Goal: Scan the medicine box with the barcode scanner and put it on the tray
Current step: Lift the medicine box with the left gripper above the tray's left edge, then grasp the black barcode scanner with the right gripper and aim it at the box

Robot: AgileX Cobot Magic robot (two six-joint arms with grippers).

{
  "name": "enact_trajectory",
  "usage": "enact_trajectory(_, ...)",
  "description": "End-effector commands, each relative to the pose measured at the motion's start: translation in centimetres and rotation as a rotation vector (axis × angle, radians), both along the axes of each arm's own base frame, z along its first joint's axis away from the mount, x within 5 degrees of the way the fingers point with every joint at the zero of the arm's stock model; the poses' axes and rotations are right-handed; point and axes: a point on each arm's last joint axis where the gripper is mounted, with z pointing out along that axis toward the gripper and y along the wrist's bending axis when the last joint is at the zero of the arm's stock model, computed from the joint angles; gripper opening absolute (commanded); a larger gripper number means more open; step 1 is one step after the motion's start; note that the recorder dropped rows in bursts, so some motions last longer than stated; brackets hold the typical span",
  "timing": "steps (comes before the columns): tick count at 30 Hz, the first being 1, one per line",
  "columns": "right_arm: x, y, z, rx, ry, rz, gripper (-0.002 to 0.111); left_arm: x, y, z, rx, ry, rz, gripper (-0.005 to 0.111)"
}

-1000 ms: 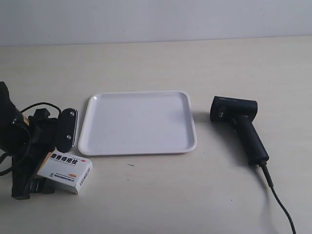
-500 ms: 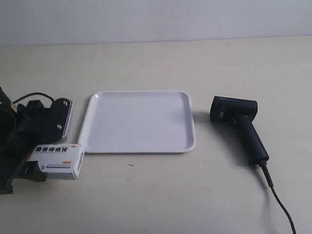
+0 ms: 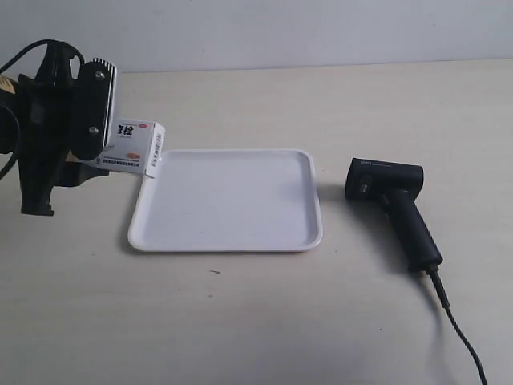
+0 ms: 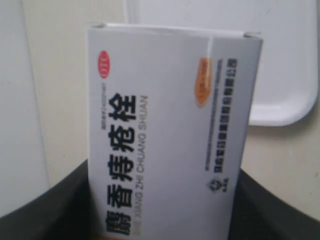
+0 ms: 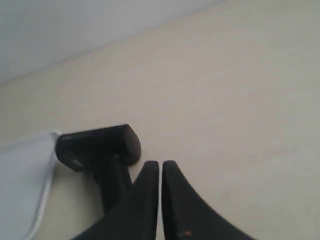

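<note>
Arm at the exterior view's left is raised off the tabletop (image 3: 240, 321), its left gripper (image 3: 96, 136) pinching the medicine box (image 3: 132, 148). Left wrist view confirms which arm: the medicine box (image 4: 165, 140) fills that frame, clamped between dark fingers (image 4: 45, 215) at its lower end, printed face toward the camera, red oval mark and an orange patch near the free end. Box is held in the air, tilted, free end poking toward the tray's far-left corner area, above the far left rim; cannot tell any contact with it. Tray (image 3: 228, 241) lies flat mid-table, nothing on it; a corner of it shows behind the box in the left wrist view (image 4: 280, 90). Barcode scanner (image 3: 397, 208) lies on the table just beside the tray's right edge, apart from it, head toward the far side, handle toward the near side, cable (image 3: 461, 337) trailing off the bottom edge. Right gripper (image 5: 161, 172) appears only in the right wrist view, fingers pressed together, holding nothing, hovering near the scanner (image 5: 100, 150), not touching.
</note>
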Motion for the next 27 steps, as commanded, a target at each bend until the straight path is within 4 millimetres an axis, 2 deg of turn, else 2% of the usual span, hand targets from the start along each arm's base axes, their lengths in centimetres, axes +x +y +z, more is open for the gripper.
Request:
enact_trajectory(1, 4.5, 0.9, -1.7, -0.053, 0.258, 0.015, 0.028, 1.0, -0.6, -1.7, 0.004, 0.01, 0.004, 0.003)
enact_trajectory(7, 9.6, 3.9, -3.0, -0.126, 0.386, 0.139, 0.068, 1.6, -0.8, -3.5, 0.021, 0.042, 0.009, 0.003)
enact_trajectory(8, 10.4, 4.8, -3.6, -0.164, 0.414, 0.194, 0.076, 1.8, -0.8, -3.8, 0.022, 0.041, 0.01, 0.003)
enact_trajectory(9, 11.0, 5.7, -4.2, -0.201, 0.424, 0.245, 0.079, 1.8, -0.8, -3.8, 0.02, 0.035, 0.011, 0.003)
enact_trajectory(11, 11.9, 7.0, -4.7, -0.231, 0.427, 0.295, 0.079, 1.8, -0.8, -3.8, 0.02, 0.033, 0.012, 0.003)
enact_trajectory(19, 15.5, 8.4, -6.6, -0.261, 0.439, 0.304, 0.078, 1.8, -0.8, -3.8, 0.015, 0.042, 0.018, 0.003)
enact_trajectory(25, 16.7, 8.8, -8.8, -0.273, 0.49, 0.301, 0.078, 1.8, -0.8, -3.8, 0.014, 0.04, 0.018, 0.003)
enact_trajectory(27, 16.8, 8.8, -9.3, -0.277, 0.49, 0.296, 0.075, 1.8, -0.8, -3.8, 0.014, 0.04, 0.018, 0.003)
